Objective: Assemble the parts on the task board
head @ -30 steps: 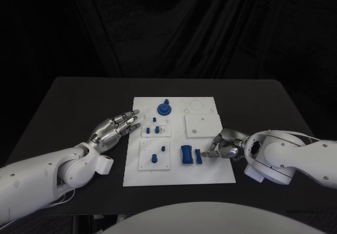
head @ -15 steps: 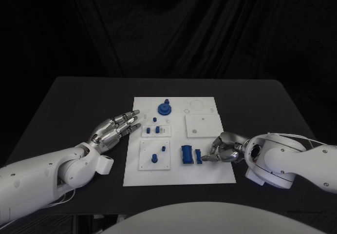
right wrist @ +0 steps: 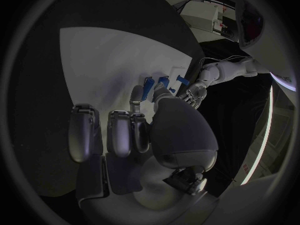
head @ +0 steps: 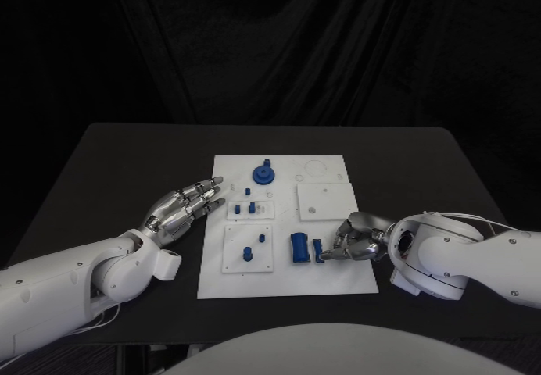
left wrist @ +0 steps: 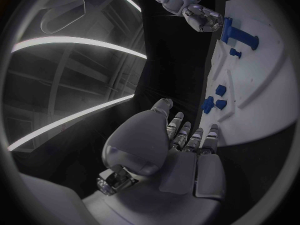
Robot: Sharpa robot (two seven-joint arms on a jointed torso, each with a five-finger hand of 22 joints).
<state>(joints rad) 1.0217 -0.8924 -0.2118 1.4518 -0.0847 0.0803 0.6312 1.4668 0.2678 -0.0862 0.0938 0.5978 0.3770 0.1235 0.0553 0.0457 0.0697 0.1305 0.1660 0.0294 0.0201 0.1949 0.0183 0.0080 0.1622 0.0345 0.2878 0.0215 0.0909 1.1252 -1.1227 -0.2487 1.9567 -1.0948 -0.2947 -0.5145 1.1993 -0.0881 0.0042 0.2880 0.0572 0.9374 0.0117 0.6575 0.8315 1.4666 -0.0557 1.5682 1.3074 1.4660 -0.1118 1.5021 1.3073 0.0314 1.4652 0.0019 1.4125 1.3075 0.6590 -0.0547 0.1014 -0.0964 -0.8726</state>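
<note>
A: Silver right hand [head: 359, 241] is edging inward; its fingers [head: 334, 248] are by the small blue block [head: 319, 251] on the white task board [head: 338, 277].
B: Pickup has not begun. Left hand [head: 180, 208] is hovering, fingers spread.

We see the white task board [head: 338, 277] lying flat at table centre. A round blue part [head: 263, 173] stands at its eleven o'clock; a long blue block [head: 300, 248] lies toward five o'clock.
</note>
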